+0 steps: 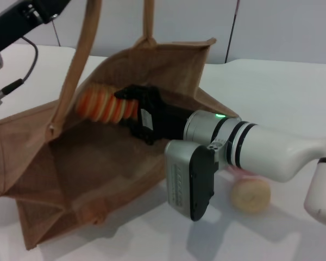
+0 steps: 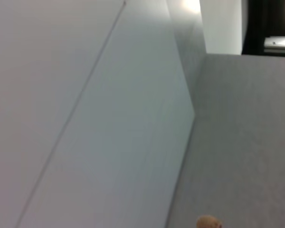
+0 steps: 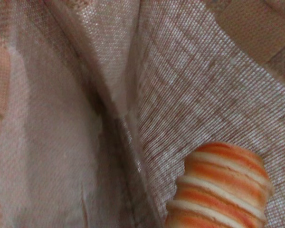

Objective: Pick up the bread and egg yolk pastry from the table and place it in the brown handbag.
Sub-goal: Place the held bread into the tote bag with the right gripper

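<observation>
A: Right gripper [image 1: 131, 111] is inside the brown handbag [image 1: 38, 157], letting go of the bread [image 1: 104, 106], which hangs above the bag floor. Finish the release.

B: Room?

A: Tight. Bag walls flank the wrist and a strap handle [image 1: 79, 54] is close, so withdraw straight back. Egg yolk pastry [image 1: 251, 196] waits on the table [image 1: 293, 98], under the forearm. Left gripper isn't visible.
</observation>
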Motion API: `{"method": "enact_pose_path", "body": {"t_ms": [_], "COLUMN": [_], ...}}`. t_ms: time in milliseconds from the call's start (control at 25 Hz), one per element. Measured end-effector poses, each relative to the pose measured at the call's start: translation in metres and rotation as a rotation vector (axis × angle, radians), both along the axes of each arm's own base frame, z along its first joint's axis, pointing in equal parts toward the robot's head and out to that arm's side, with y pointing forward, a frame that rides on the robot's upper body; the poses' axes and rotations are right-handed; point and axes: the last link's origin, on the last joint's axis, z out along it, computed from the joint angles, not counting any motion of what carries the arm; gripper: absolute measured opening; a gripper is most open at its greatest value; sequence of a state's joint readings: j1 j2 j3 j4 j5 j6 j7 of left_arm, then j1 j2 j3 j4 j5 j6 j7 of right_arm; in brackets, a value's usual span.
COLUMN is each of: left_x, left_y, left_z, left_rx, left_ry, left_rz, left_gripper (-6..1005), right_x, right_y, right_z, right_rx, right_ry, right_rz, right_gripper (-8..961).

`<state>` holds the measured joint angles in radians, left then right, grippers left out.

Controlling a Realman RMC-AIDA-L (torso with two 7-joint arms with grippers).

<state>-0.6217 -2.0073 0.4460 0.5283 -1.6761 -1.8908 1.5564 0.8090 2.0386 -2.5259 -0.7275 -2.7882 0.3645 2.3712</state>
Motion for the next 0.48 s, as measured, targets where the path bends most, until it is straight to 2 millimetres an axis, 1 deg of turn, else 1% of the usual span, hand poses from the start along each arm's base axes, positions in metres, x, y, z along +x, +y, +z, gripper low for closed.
{"method": "enact_pose_path", "body": {"t_ms": [160, 200, 280, 360, 480], "left_x": [-0.006, -0.011, -0.014, -0.019, -0.027], "left_y": [-0.001, -0.001, -0.001, 0.000, 0.002], "left_z": [0.004, 0.006, 0.008, 0.009, 0.008], "left_rx": [0.029, 0.054, 0.066, 0.086, 0.111], "left_ry": [-0.013, -0.023, -0.027, -0.029, -0.022], "left_rz": [0.030, 0.055, 0.070, 0.105, 0.162], "left_gripper": [166, 166, 167, 167, 168], "right_x": [-0.002, -0.002, -0.003, -0.004, -0.005], "right_y": [-0.011, -0.014, -0.020, -0.025, -0.031], "right_z": [-0.001, 0.000, 0.001, 0.003, 0.010], "right_rx": [-0.022, -0.028, -0.042, -0.058, -0.084], "right_ry": [0.055, 0.073, 0.107, 0.161, 0.253], "right_rz": [0.023, 0.032, 0.039, 0.041, 0.037], "right_gripper": [551, 599, 696, 792, 912]}}
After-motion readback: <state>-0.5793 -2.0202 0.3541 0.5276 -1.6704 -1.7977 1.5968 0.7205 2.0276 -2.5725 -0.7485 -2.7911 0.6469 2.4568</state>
